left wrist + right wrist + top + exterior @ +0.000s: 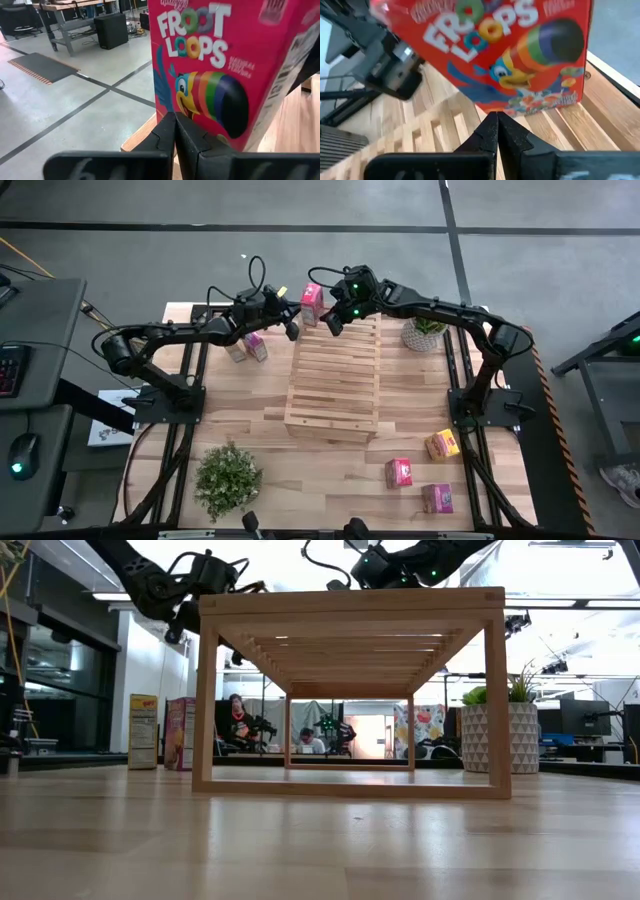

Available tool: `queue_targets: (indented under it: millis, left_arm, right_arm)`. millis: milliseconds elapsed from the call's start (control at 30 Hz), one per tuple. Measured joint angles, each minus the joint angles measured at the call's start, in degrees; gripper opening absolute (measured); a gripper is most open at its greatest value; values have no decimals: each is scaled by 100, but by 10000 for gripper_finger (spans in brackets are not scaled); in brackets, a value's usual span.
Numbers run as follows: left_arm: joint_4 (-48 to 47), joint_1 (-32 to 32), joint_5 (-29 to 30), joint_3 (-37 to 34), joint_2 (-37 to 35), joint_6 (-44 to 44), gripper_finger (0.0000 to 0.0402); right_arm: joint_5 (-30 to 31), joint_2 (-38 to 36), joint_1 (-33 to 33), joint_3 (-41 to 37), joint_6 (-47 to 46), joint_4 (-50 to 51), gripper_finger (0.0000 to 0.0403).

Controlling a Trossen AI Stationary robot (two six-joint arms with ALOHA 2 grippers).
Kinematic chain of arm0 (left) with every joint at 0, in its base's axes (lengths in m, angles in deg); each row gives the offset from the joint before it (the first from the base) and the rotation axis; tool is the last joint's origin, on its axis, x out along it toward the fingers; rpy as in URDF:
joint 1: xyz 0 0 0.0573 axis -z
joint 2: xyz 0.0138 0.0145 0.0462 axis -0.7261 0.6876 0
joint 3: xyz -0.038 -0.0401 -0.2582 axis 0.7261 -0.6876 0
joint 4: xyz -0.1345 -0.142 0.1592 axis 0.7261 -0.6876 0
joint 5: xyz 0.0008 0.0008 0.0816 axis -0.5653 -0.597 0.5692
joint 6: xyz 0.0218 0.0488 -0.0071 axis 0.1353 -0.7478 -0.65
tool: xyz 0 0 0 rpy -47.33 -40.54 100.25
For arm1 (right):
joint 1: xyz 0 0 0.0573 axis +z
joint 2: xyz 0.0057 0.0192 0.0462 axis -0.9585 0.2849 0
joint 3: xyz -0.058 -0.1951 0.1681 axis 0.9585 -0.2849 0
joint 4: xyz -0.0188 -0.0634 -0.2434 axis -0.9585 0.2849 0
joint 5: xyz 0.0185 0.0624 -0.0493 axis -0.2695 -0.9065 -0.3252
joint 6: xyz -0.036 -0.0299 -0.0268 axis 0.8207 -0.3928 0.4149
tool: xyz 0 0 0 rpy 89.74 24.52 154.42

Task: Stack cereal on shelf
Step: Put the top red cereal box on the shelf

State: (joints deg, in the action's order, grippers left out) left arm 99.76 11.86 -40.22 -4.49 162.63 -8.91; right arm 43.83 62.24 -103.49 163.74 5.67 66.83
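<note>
A red Froot Loops box (312,304) is seen standing on the far end of the shelf (334,385), between the two pincers. The left gripper (291,328) and the right gripper (333,323) are both clenched empty, each placed just beside the box.

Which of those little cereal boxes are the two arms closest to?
The red Froot Loops box at the far end of the wooden shelf. Both the left gripper and right gripper sit beside it; the other boxes lie farther off on the table.
</note>
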Motion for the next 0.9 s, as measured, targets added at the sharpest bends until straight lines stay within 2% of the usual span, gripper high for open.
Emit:
queue_targets:
  millis: [200, 400, 633, 900]
  left_arm:
    - [-626, 79, 2, 4, -350, 135, 0]
    - [-921, 320, 2, 2, -405, 289, 0]
    - [-921, 535, 75, 2, -405, 192, 0]
    - [-902, 375, 610, 3, -405, -54, 0]
  right_arm:
    - [79, 0, -82, -2, 200, 79, 0]
    - [659, 0, -192, -2, 202, -56, 0]
    - [666, 0, -223, -2, 173, -200, 0]
    - [489, 0, -149, -2, 67, -131, 0]
